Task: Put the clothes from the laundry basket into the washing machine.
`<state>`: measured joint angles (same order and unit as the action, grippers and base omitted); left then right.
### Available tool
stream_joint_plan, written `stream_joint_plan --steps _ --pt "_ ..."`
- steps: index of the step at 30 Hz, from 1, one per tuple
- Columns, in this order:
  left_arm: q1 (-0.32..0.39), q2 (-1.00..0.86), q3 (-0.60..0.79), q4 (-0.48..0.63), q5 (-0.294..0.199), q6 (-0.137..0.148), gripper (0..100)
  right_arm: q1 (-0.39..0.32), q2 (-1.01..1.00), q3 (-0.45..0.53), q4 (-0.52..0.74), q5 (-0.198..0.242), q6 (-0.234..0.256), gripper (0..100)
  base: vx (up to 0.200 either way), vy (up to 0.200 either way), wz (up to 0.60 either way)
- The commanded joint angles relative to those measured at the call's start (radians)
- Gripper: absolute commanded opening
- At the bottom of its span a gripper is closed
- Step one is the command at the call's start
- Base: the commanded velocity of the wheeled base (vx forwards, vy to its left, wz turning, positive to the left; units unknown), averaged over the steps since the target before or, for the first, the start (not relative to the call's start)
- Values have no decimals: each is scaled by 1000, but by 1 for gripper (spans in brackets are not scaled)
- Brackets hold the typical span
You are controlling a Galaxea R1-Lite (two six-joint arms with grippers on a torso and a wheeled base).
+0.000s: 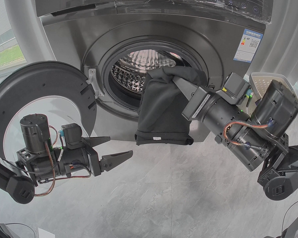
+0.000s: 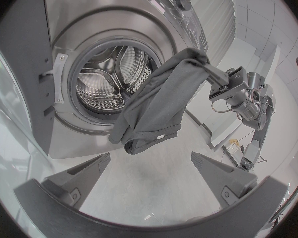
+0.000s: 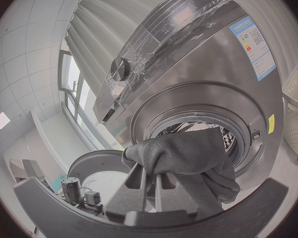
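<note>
The right claw point(image 3: 152, 174) was clamped on a fold of a dark garment point(image 1: 162, 109). The garment hung before the open mouth of the washing machine point(image 1: 149, 33), its hem dangling below the rim and above the floor point(image 1: 175, 189). Whether the cloth touched the rim was hard to tell. The door point(image 1: 39, 86) stood swung wide to the left. Low beside it, the left claw point(image 1: 121, 145) was spread open, holding nothing. The laundry basket point(image 3: 294, 116) stood at the machine's right.
</note>
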<state>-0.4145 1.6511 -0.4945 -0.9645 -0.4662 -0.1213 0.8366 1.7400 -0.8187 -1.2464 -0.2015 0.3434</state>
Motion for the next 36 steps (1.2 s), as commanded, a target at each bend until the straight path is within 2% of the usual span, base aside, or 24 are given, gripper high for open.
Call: stream_joint_plan --steps 1,6,14,20,28,32,33,36 --pt "-27 78 -4 -22 0 -1 100 7 -11 12 -5 -1 0 0 0 0 0" --pt "-37 131 -35 -46 0 0 100 16 -11 12 -7 -3 0 0 0 0 0" --pt "-35 256 -85 -168 6 -1 100 22 -16 16 -8 -4 0 0 0 0 0" --pt "-35 335 -128 -264 40 -3 100 29 -22 20 -10 -4 0 0 0 0 0" --pt "-44 358 -168 -280 44 -11 100 30 -28 21 -11 -6 -1 0 0 0 0" --pt "-58 360 -191 -296 63 -11 100 30 -28 21 -11 -6 -1 0 0 0 0" --pt "-61 360 -194 -303 63 -11 0 30 -28 21 -11 -6 -1 0 0 0 0" --pt "-78 355 -191 -316 66 -20 0 30 -28 33 -16 -6 -1 0 0 0 0"
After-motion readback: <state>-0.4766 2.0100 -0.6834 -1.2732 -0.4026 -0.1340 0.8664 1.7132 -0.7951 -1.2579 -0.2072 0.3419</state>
